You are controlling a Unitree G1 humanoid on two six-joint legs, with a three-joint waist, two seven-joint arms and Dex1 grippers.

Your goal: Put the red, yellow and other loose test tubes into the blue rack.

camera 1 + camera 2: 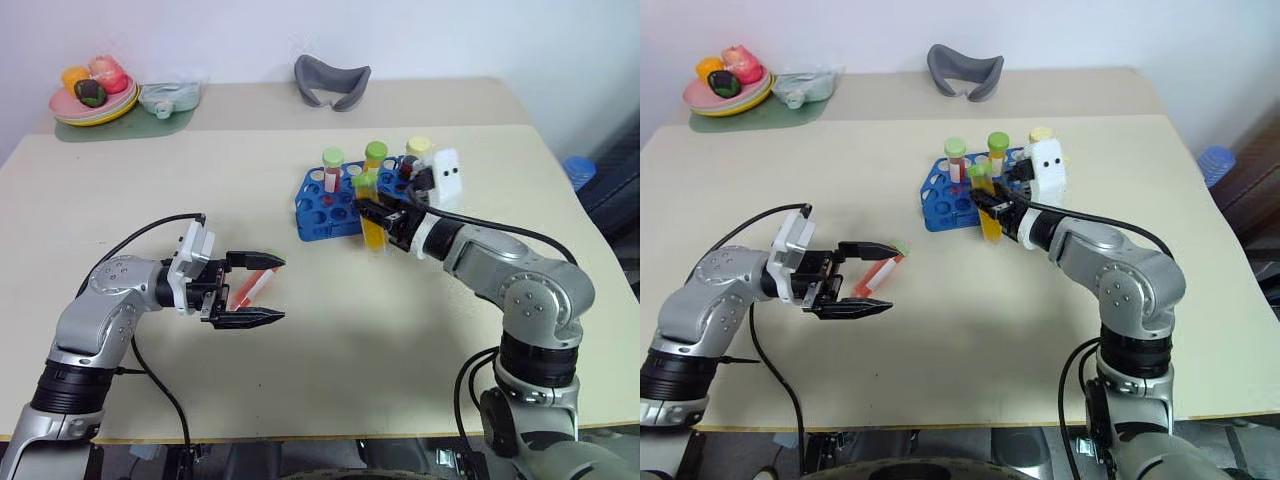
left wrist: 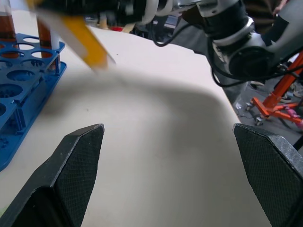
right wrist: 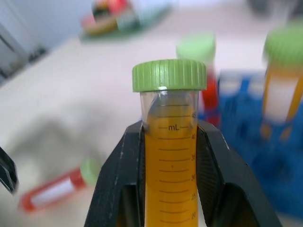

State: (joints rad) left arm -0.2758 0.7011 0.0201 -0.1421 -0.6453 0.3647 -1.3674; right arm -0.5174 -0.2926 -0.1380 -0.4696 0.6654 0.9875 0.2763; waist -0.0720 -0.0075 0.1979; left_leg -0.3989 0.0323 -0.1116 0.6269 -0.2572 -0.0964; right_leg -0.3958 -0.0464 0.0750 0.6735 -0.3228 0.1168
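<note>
Right gripper [image 1: 375, 215] — clenched on the yellow tube [image 3: 171, 156], cap up — hangs just beside the blue rack [image 1: 320, 215], the nearer arm.

Two pale tables against a plain white wall

A beige table [image 1: 300, 350] abuts a second one [image 1: 430, 100] by the wall [image 1: 450, 30], well beyond both sets of fingers; there sit a plate of toy food [image 1: 92, 100] on a green mat [image 1: 120, 128] and a grey curved cushion [image 1: 332, 82].
</note>
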